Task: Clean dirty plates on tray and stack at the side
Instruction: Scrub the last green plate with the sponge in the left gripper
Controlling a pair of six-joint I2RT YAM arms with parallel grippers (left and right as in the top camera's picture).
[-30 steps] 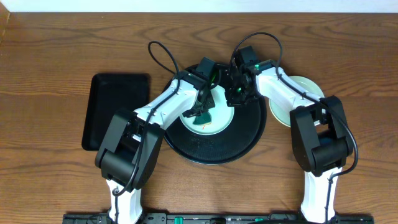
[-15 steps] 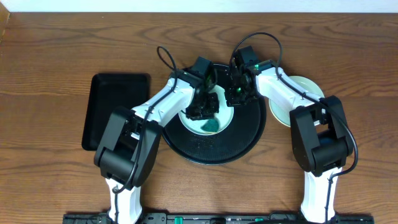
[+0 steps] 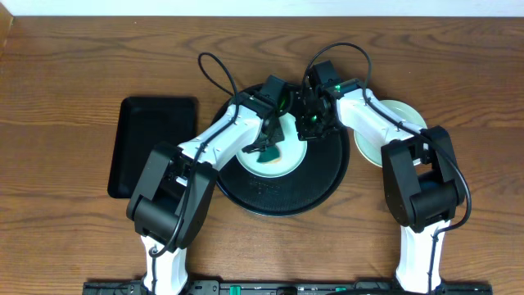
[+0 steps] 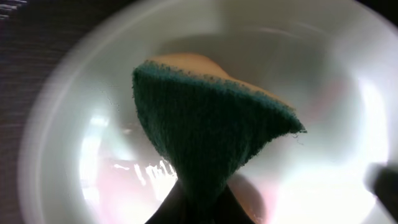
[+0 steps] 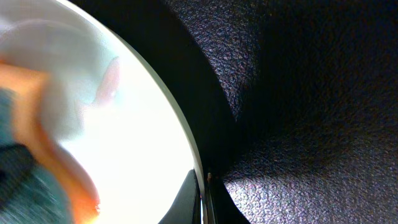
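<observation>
Overhead: a pale blue plate (image 3: 291,157) sits on the round tray (image 3: 282,197). The left claw (image 3: 264,147) is over the plate and grips a green sponge (image 3: 268,158). The right claw (image 3: 313,124) is at the plate's right edge. A side plate (image 3: 370,147) lies just beside the round tray, partly under the right arm.

Left wrist: the left claw (image 4: 199,208) squeezes the bottom of the sponge (image 4: 205,124), right above the blurry plate (image 4: 74,162).

Right wrist: the right claw (image 5: 204,190) is pinched on the plate (image 5: 137,137) at its rim, over the round tray (image 5: 298,124).
</observation>
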